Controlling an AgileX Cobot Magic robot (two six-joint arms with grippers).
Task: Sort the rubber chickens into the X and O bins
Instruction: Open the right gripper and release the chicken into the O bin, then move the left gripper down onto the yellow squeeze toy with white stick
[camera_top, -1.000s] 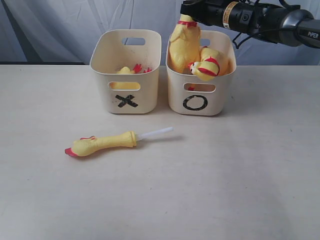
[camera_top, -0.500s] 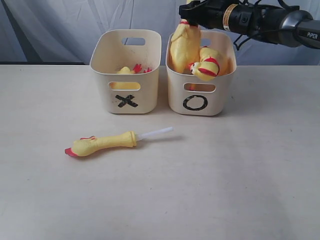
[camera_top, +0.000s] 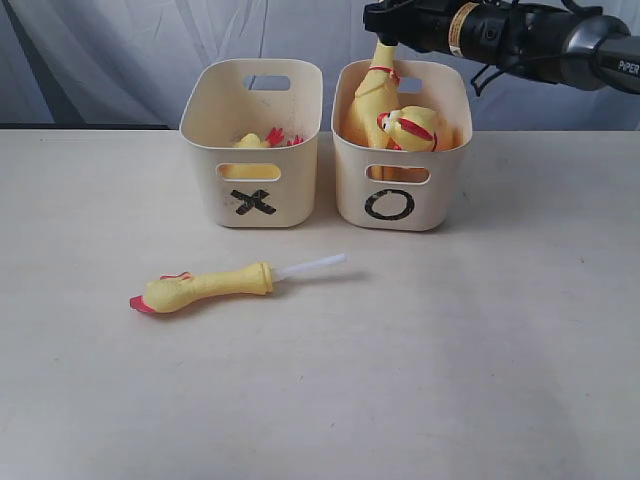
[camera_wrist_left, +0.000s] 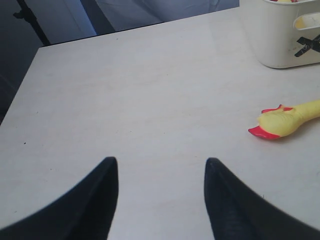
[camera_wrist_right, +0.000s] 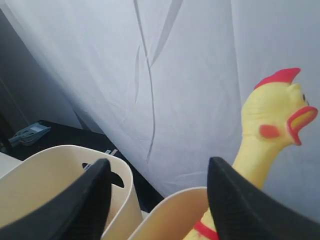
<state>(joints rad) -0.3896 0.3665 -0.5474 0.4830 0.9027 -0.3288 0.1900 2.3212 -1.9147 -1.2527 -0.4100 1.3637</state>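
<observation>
Clearly, right claw (camera_wrist_right: 159, 162) spread, chicken (camera_wrist_right: 275, 115) loose

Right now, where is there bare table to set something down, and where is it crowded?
Free: the broad table in front of the chicken piece, plus the strips left of the X bin and right of the O bin. Crowded: the O bin, stuffed with chickens, with the right pincer open just above it; the gap between the bins is narrow.
</observation>
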